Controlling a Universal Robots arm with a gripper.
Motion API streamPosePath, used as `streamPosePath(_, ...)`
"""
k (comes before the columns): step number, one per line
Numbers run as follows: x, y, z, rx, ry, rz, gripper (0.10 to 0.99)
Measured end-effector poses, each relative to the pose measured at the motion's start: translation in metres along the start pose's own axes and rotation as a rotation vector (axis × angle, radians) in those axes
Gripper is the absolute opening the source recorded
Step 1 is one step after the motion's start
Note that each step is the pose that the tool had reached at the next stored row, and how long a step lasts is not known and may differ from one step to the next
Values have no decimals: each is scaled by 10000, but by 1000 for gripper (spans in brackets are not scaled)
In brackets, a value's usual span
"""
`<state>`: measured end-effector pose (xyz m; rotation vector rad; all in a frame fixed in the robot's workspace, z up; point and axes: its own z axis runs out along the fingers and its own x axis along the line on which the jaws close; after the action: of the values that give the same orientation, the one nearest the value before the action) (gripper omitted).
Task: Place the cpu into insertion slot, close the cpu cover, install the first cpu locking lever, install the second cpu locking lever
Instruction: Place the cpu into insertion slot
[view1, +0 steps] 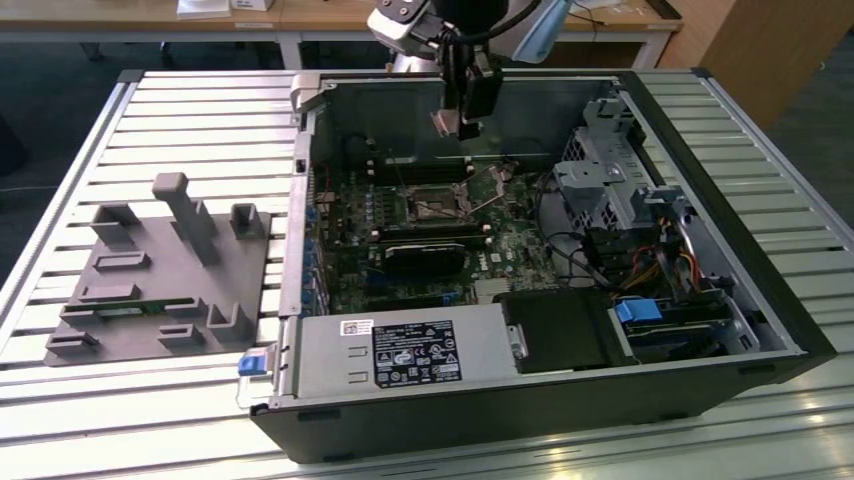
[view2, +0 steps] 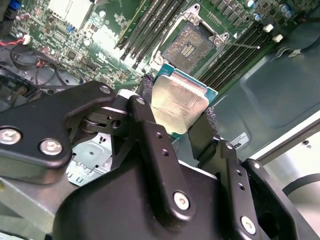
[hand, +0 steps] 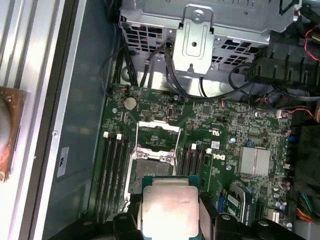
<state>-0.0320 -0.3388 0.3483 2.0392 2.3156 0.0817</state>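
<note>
A: Gripper state?
B: We see the gripper (view1: 461, 125) clamped on the cpu (view2: 181, 102), with fingers (view2: 146, 89) on opposite edges.
A: Where's the cpu?
B: In the exterior view we put it at 12 o'clock of the slot (view1: 438, 205), not touching. The cover (hand: 159, 126) is up.

Exterior view high over the open computer case (view1: 534, 425); both wrist views close above its motherboard (hand: 235, 125) (view2: 75, 47).

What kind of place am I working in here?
Probably a lab or workshop test bench: an open computer case lies on a slatted metal table, a grey fixture plate beside it, wooden desks behind.
</note>
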Motion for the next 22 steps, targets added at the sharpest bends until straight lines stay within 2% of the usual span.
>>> streamPosePath(10,5,-5,61,-1,-6,64,537)
streamPosePath(15,10,-7,97,6,-58,670,537)
streamPosePath(22,24,-11,175,7,-65,761,537)
